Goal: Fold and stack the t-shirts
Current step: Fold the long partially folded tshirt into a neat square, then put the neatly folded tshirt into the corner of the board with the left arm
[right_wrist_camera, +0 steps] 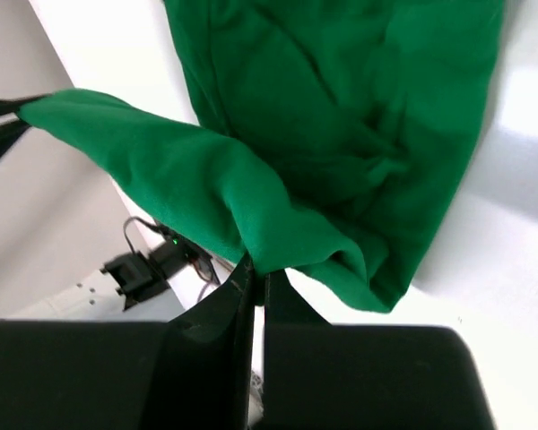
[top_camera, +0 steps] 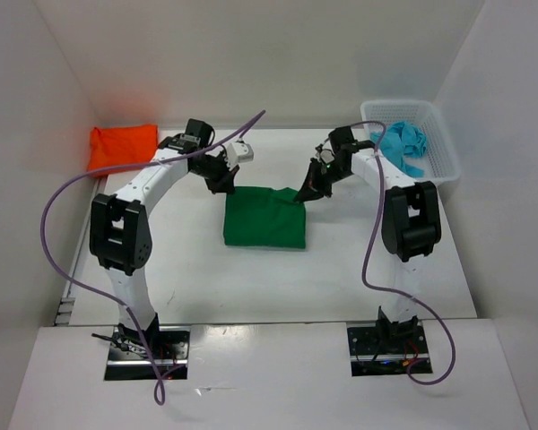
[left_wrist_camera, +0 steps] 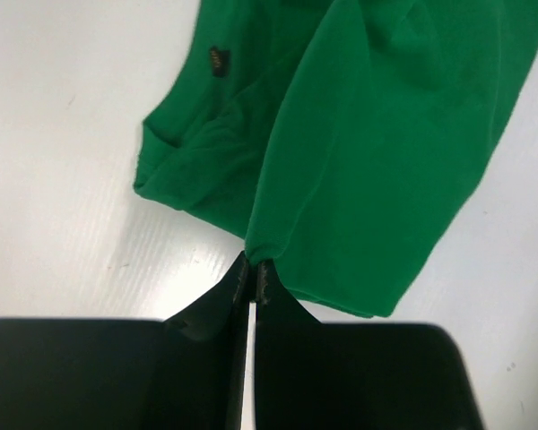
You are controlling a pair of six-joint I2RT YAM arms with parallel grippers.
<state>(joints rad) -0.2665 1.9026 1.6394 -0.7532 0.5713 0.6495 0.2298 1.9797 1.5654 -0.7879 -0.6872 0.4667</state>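
Both far corners of the dark green t-shirt point(top_camera: 264, 224), which lies at the middle of the tabletop point(top_camera: 197, 278), are clamped and raised: the left end effector point(left_wrist_camera: 253, 266) is closed on the eleven o'clock corner and the right end effector point(right_wrist_camera: 255, 270) on the one o'clock corner. Toward ten o'clock the orange t-shirt point(top_camera: 121, 146) lies folded beside the left wall, and toward two o'clock the turquoise t-shirt point(top_camera: 403, 141) sits crumpled inside the white mesh basket point(top_camera: 444, 166)
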